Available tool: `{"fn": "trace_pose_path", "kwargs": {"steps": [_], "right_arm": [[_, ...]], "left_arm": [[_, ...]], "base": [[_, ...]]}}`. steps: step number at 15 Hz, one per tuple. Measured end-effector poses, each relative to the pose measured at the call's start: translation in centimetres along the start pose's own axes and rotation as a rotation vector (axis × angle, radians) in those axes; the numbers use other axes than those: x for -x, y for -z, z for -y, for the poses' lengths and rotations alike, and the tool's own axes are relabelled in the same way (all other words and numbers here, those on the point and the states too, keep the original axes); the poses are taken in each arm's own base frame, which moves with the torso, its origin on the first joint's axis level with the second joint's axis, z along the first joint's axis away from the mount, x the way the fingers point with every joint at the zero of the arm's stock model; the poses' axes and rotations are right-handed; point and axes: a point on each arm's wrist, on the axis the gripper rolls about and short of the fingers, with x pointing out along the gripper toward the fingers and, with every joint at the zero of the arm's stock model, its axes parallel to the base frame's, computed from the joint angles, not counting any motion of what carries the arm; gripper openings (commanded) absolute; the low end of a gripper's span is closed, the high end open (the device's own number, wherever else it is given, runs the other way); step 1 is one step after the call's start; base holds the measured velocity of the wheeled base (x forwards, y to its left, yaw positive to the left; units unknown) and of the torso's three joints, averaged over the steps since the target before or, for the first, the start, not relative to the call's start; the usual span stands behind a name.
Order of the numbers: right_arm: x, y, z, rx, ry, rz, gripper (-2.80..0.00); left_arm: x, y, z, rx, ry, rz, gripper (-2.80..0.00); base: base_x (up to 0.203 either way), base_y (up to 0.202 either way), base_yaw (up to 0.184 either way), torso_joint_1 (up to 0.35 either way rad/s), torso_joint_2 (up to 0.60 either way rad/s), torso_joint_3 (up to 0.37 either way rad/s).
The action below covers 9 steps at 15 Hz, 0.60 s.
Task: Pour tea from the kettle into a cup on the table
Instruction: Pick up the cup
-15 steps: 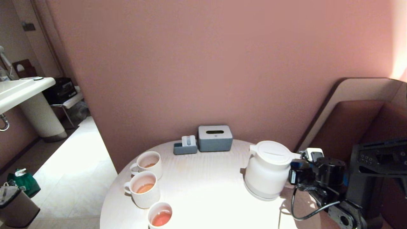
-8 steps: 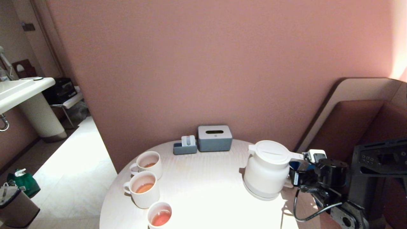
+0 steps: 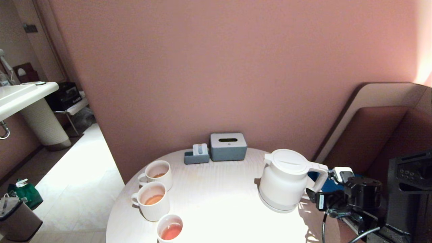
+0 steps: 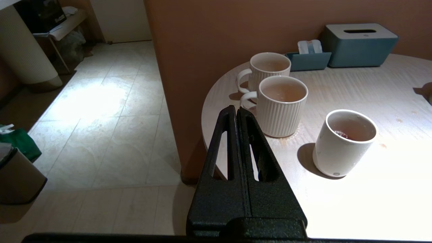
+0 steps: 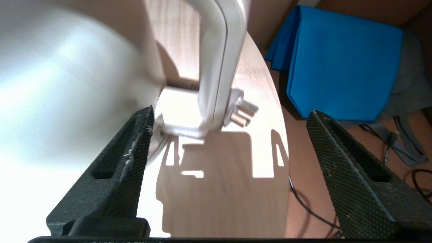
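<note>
**Right jaws wide, left jaws shut**

Your right arm comes in low at the near right of the scene, its wrist turned toward the left. The right gripper has its two black fingers spread wide apart, with nothing between them touching either pad. Your left gripper sits at the near left, fingers pressed together and holding nothing.

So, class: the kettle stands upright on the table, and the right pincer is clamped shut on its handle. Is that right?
Not quite. The kettle does stand upright on the table, but the right pincer is open, its fingers spread clear of the handle. The right wrist view shows it.
</note>
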Motion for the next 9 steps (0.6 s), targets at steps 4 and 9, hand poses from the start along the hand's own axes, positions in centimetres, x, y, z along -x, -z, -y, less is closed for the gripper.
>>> {"fn": "trace_pose_path", "kwargs": {"steps": [4,9], "right_arm": [[3.1,-0.3,0.6,0.005,-0.005,-0.004,0.00],[7.6,-2.3,2.0,-0.027,0.001,0.094,0.00]], "left_arm": [[0.0,0.0,0.0,0.000,0.000,0.000,-2.80],[0.0,0.0,0.0,0.000,0.000,0.000,-2.80]], "base": [[0.000,0.000,0.000,0.000,0.00,0.000],[0.000,0.000,0.000,0.000,0.00,0.000]]}}
